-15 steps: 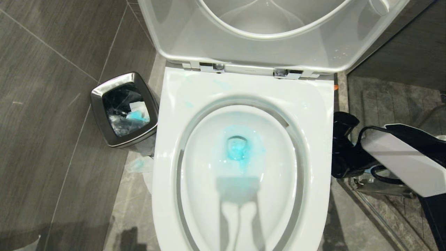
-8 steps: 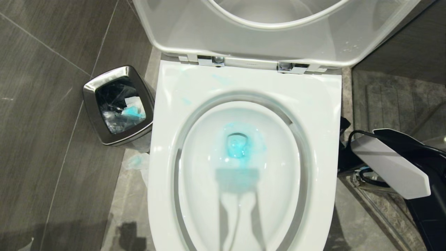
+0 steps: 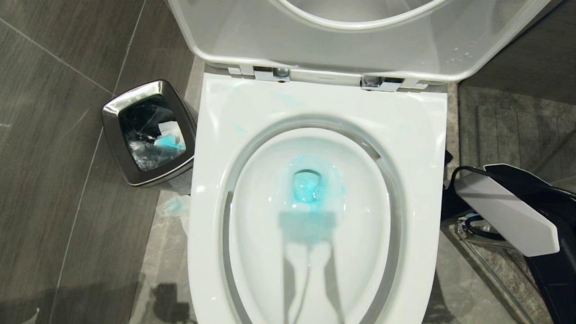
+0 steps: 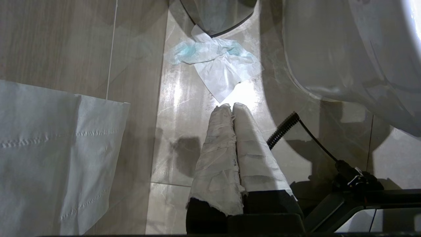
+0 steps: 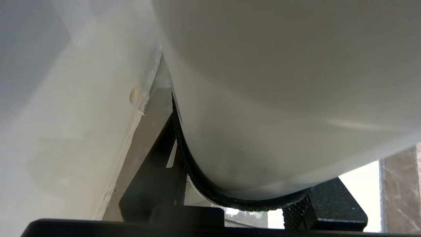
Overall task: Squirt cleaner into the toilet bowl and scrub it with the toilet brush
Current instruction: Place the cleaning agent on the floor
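Big white toilet bowl [image 3: 315, 108] fills the head view, lid [image 3: 360, 49] tipped up behind it, and the cleaner [image 3: 308, 186] sits as a turquoise pool at the drain with faint blue smears on the back rim. So the squirt looks done and the scrubbing not yet begun.

The right arm [image 3: 504, 216] reaches low beside the bowl's right flank. The right gripper [image 5: 250, 197] has its fingers closed on a white rounded object [image 5: 279, 98], ribbed pad pressed to its curve (what it is, I cannot make out).

The danger: working that low and unseen, the arm could knock the ceramic, or the smooth load could slip.

The steel bin [image 3: 148, 132] stands at the left.

The left gripper [image 4: 232, 107] hangs over the floor, wrapped fingers pressed together and empty, near a crumpled tissue [image 4: 217, 65].

The toilet brush? Nowhere in sight.
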You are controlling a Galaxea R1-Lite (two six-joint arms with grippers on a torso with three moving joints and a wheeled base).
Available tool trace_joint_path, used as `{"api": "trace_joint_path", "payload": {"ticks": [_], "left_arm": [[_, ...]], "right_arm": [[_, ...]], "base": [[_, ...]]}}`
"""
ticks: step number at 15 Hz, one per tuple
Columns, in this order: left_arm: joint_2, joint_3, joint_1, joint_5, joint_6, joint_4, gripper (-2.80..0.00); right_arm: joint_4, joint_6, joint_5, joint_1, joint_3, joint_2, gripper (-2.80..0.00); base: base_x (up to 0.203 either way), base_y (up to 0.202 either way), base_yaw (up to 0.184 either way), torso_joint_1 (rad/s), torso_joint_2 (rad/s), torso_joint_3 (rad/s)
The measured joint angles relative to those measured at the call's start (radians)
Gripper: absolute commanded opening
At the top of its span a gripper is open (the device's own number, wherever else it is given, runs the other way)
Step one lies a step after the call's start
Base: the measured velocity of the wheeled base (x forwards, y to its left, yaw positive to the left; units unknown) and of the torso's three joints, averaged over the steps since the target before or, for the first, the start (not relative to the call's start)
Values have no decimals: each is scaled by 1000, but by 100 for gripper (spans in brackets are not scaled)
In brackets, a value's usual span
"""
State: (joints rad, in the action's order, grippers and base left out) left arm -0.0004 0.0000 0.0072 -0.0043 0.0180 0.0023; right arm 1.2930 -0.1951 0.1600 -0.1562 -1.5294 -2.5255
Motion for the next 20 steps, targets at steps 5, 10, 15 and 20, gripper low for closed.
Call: {"api": "trace_joint_path", "payload": {"ticks": [5,10,15,20], "left_arm": [[0,0,0,1,-4,-1,-280],[0,0,0,1,-2,-1,-280],[0,0,0,4,-13,-1,-280],[0,0,0,4,-13,-1,-280]], "right_arm": [[9,0,4,-1,77,41,-280],[6,-1,7,0,133,83,-280],[11,0,6,1,131,97,-280],[39,4,-2,1,122,95,-280]], "base": [[0,0,0,0,0,0],[0,0,0,0,0,0],[0,0,0,0,0,0],[0,0,0,0,0,0]]}}
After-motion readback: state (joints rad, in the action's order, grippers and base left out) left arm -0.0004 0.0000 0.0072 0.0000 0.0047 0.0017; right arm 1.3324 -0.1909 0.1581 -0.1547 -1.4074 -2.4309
